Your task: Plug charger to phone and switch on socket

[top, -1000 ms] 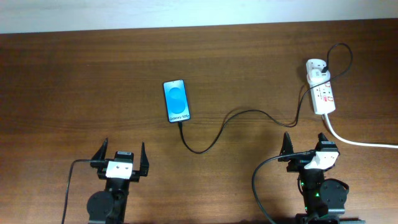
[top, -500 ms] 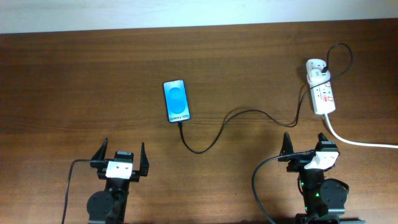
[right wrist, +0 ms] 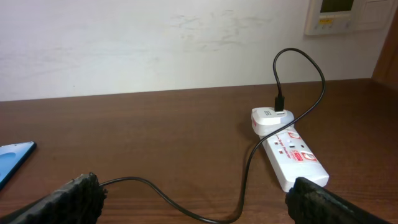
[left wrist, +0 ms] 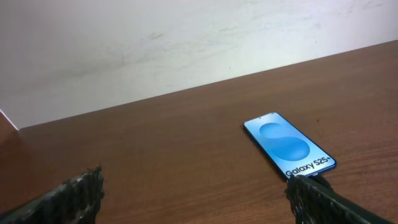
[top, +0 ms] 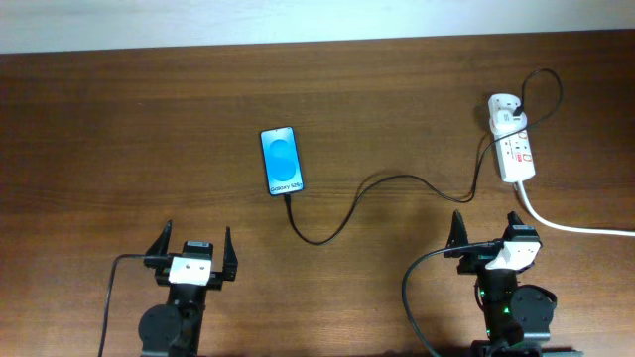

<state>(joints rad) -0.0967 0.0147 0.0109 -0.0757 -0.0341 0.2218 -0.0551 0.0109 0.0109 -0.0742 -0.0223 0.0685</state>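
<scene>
We count one phone [top: 282, 161], one charger [top: 367, 190], one socket [top: 513, 149] — phone ahead of the left gripper [top: 197, 230], socket ahead of the right gripper [top: 486, 216]. Both released, empty — nothing has moved since.

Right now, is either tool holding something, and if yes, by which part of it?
Nothing is held. The left tool and the right tool are both open and empty.

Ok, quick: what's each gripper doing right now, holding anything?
Left gripper: open, holding nothing.
Right gripper: open, holding nothing.
</scene>
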